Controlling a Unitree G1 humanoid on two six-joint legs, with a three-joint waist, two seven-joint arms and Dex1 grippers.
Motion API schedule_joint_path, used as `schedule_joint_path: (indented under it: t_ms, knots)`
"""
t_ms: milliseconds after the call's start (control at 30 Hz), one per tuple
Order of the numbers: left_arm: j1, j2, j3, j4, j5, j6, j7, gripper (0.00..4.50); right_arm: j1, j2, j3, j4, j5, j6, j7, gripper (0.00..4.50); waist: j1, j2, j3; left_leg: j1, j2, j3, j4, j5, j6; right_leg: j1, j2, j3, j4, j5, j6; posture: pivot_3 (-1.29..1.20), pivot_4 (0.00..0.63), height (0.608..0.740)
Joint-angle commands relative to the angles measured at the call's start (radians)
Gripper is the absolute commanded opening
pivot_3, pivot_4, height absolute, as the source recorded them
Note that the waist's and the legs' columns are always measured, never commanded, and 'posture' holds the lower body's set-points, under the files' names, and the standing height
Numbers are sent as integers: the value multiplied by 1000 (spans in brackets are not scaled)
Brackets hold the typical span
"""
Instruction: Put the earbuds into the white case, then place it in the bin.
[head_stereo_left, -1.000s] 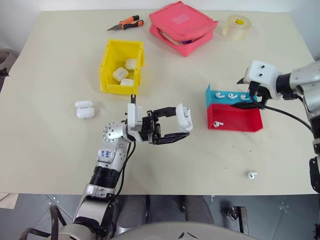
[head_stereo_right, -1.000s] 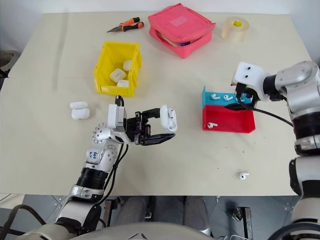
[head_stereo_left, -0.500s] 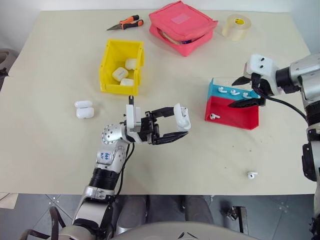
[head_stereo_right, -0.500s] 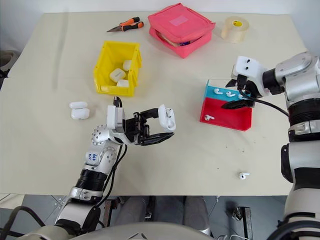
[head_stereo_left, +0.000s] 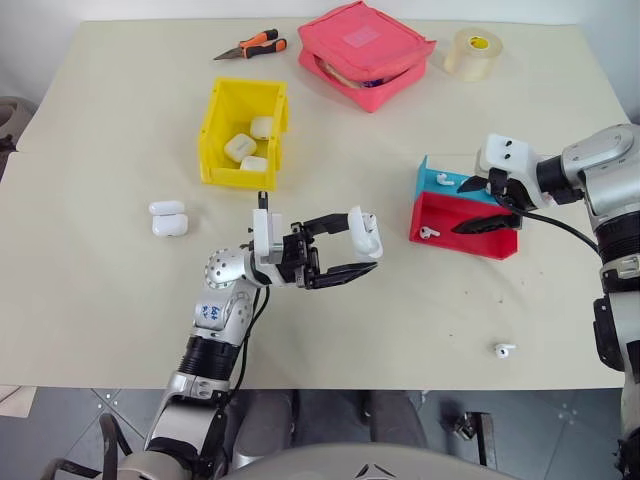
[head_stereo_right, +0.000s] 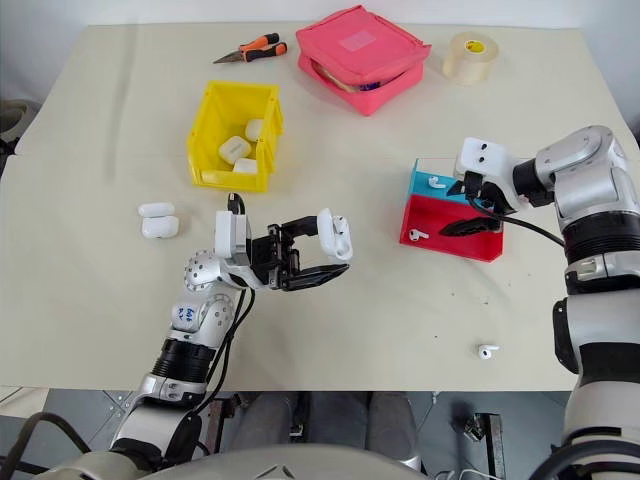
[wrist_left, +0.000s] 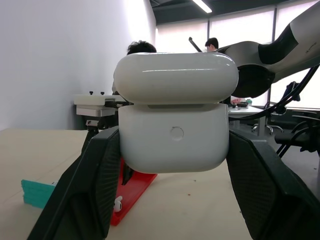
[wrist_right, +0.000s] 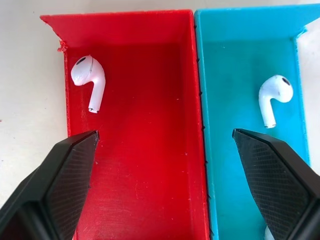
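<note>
My left gripper (head_stereo_left: 362, 245) is shut on the white case (head_stereo_left: 366, 231), holding it above the table's middle; in the left wrist view the case (wrist_left: 175, 117) sits between both fingers. My right gripper (head_stereo_left: 480, 203) hangs open over the red-and-blue tray (head_stereo_left: 500, 246). In the right wrist view it (wrist_right: 165, 134) straddles the divider, with one earbud (wrist_right: 90, 80) in the red half and another (wrist_right: 274, 97) in the blue half. A loose earbud (head_stereo_left: 503, 350) lies near the table's front right edge. The yellow bin (head_stereo_left: 215, 130) stands at the back left with three white cases inside.
One more white case lies open left of my left arm. A pink pouch (head_stereo_left: 365, 50), a tape roll (head_stereo_left: 472, 52) and an orange-handled cutter (head_stereo_left: 252, 46) sit along the far edge.
My right gripper has sunk toward the tray and turned at the wrist. The tray has turned slightly on the table. The left gripper and the case have stayed put.
</note>
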Motion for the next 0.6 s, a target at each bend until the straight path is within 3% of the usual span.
schedule_joint_path:
  t_ms: [33, 367, 600]
  knots:
    - [2, -1, -4, -44, -9, -6, 4, 2790, 3, 0, 1, -10, 0, 14, 43, 4478, 0, 0, 0, 0, 0, 0, 0, 0, 0, 0, 0, 0, 0, 0, 0, 0, 150, 740]
    - [3, 7, 2, -50, -11, -2, 12, 2790, 53, -25, 12, -106, 11, 100, 115, 4478, 0, 0, 0, 0, 0, -1, 1, 0, 0, 0, 0, -1, 1, 0, 0, 0, 150, 740]
    - [8, 8, -1, -55, -12, 1, 16, 2790, 147, -57, 8, -287, 54, 182, 144, 4478, 2, 0, 0, -1, 0, -1, 2, 0, 0, 0, 0, -2, 1, 0, 0, 0, 150, 740]
